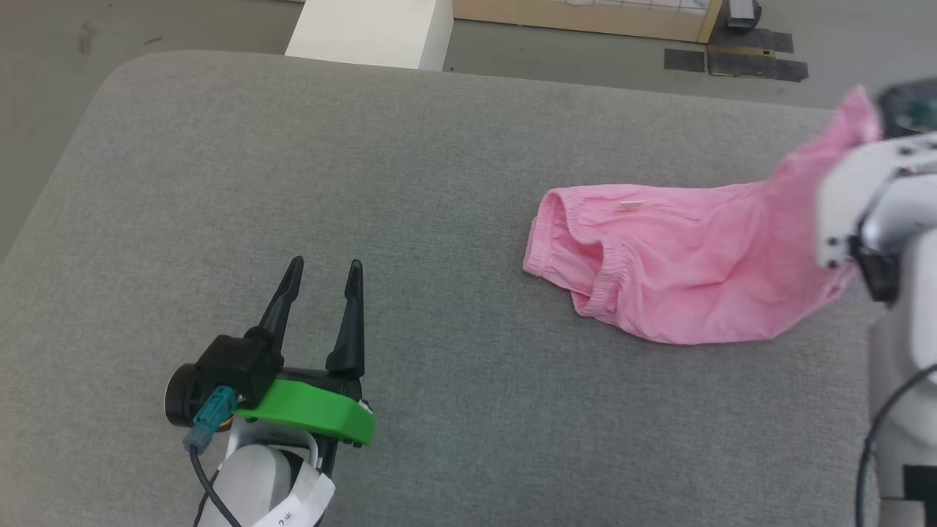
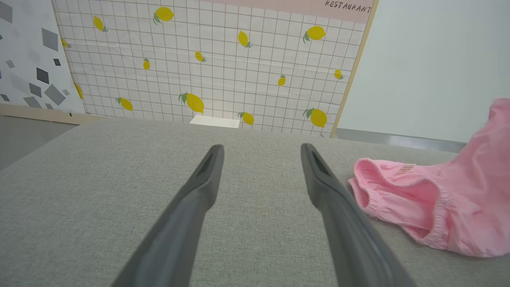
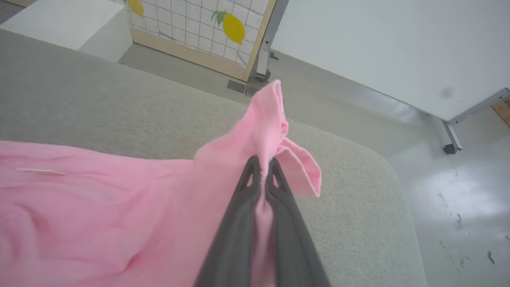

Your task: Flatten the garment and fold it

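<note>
Item 1, pink shorts (image 1: 681,271): centre right of the head view, lying on the grey padded surface (image 1: 293,161). The gathered waistband (image 1: 545,241) points toward frame centre, with a small label (image 1: 629,206) near the upper edge. The far end rises toward the upper right corner.

Item 2, my right pincer (image 3: 263,161): mid-frame in the right wrist view, closed on a fold of the shorts' fabric, which sits above the surface.

Item 3, my left pincer (image 1: 326,262): lower left of the head view, jaws spread wide, holding nothing, well apart from the shorts.

Item 4, lemon-print panel (image 2: 223,59): top of the left wrist view, beyond the surface.

Item 5, white box (image 1: 373,29): top centre of the head view.
</note>
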### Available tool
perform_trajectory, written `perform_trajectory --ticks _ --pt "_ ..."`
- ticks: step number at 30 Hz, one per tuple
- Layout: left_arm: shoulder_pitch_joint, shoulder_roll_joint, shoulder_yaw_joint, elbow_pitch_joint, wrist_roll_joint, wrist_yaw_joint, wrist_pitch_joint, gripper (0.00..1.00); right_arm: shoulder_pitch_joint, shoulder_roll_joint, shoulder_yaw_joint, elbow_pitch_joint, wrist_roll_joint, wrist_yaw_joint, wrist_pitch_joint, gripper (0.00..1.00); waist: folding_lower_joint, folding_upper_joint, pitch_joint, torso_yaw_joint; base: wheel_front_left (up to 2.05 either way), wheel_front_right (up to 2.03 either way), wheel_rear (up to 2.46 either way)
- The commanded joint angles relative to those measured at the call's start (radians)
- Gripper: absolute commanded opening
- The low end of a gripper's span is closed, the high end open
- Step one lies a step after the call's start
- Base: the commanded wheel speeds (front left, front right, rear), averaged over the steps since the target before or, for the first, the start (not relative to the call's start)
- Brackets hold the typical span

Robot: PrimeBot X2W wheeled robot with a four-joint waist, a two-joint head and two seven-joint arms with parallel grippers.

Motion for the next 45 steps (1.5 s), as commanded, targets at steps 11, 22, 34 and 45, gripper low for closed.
perform_trajectory --ticks 11,22,34,45 --pt "-0.020 -0.003 -0.022 0.009 -0.005 -0.009 -0.005 1.00 0.006 -0.065 0.519 -0.153 0.151 -0.001 0.177 0.00 0.0000 0.0000 0.020 0.043 0.00 0.00 0.00" --pt "-0.053 -0.003 -0.055 0.012 -0.026 -0.004 -0.005 1.00 -0.056 -0.026 0.770 0.047 0.255 -0.001 0.199 0.00 0.0000 0.0000 0.057 0.087 0.00 0.00 0.00" --pt "-0.038 -0.003 -0.040 0.018 -0.021 0.004 -0.005 1.00 -0.077 -0.020 0.825 0.052 0.407 -0.001 0.052 1.00 0.0000 0.0000 0.032 0.067 0.00 0.00 0.00" --pt "-0.009 -0.003 -0.018 0.018 -0.014 0.002 -0.005 1.00 0.069 0.038 0.488 -0.208 0.415 -0.001 -0.302 1.00 0.0000 0.0000 -0.036 0.000 0.00 0.00 0.00"
